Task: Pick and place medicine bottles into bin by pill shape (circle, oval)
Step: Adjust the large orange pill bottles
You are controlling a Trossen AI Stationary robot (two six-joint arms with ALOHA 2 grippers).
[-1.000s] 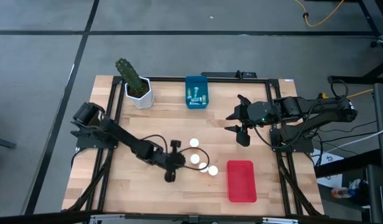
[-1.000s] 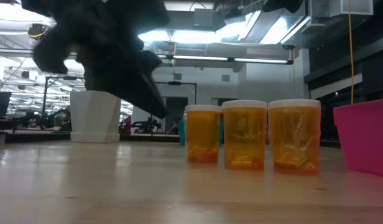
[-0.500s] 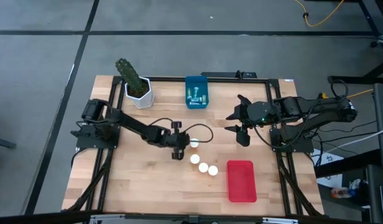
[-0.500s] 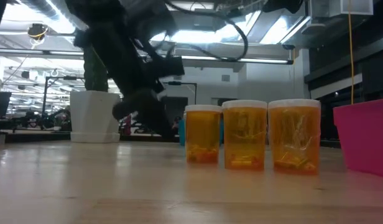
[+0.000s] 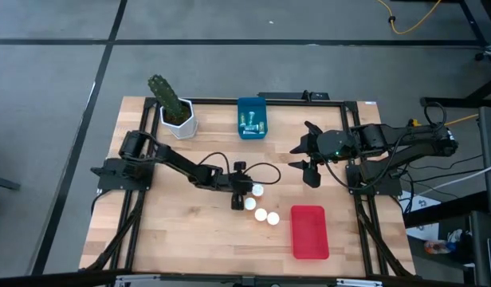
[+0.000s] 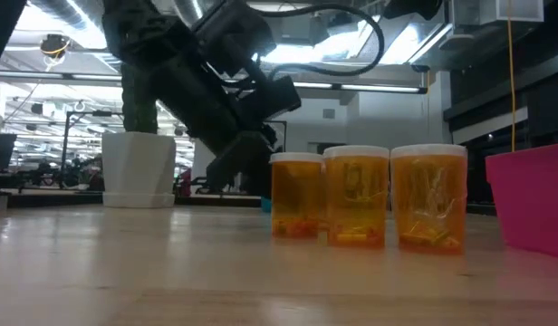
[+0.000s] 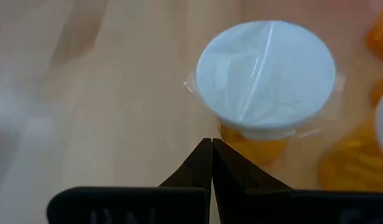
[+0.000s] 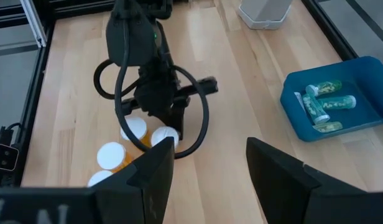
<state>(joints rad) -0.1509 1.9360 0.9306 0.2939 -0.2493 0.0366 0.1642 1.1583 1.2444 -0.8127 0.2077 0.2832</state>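
Observation:
Several orange medicine bottles with white caps stand upright in a cluster mid-table point(image 5: 261, 214); three show in the low view point(image 6: 356, 195). My left gripper point(image 5: 241, 191) is shut and low over the table, its tips at the left side of the farthest bottle point(image 5: 257, 190), just under its cap point(image 7: 266, 68). My right gripper point(image 5: 309, 159) hangs open, high over the table's right part, with nothing between its fingers point(image 8: 210, 146). Small pale greenish bottles lie in the blue bin point(image 5: 251, 119). My left gripper has its shut fingertips point(image 7: 211, 149) against the orange wall point(image 7: 250, 146) of the farthest bottle, just below the cap. The fingers slant down at it from the table's left. The bottle stands upright on the table.
A red bin point(image 5: 308, 231) lies near the front edge, right of the bottles. A white pot with a cactus point(image 5: 178, 112) stands at the far left. The left arm's cable loops over the wood beside the bottles point(image 5: 265, 171). Bare wood lies at the front left.
My left gripper, shut throughout, has swung from the near side of the cluster toward the far and right, sinking down beside the farthest bottle. That bottle now stands a little farther right than before. The right arm has kept still.

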